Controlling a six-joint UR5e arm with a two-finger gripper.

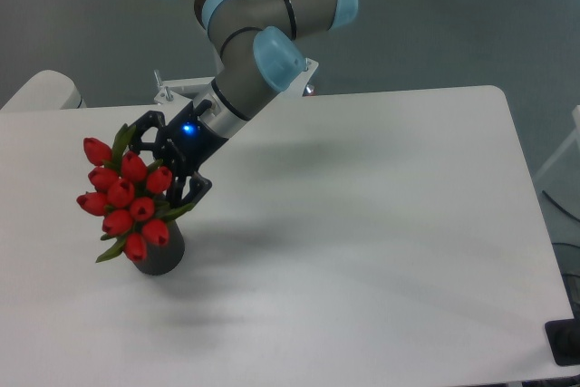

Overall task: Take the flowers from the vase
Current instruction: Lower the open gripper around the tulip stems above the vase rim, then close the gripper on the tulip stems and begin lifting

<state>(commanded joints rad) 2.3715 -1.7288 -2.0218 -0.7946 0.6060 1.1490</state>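
Flowers [122, 197] stand in the vase [161, 253] near the front left of the table [381, 224], still seated there, a bunch of red tulip buds and green leaves leaning up and to the left, away from the vase mouth. That slanted line from vase to topmost bud is the long axis I have to work with. My tool [167, 162] sits just to the right of the bunch and a little behind it, fingers spread wide and holding nothing, the upper finger near the top leaves and the lower one near the buds just above the vase. I judge the flowers lie leftward and slightly toward the camera from my tool, so closing in means a short sideways reach. Nothing else stands between us. Behind the table's far edge, a small grey bracket [172, 91] shows beside my arm.
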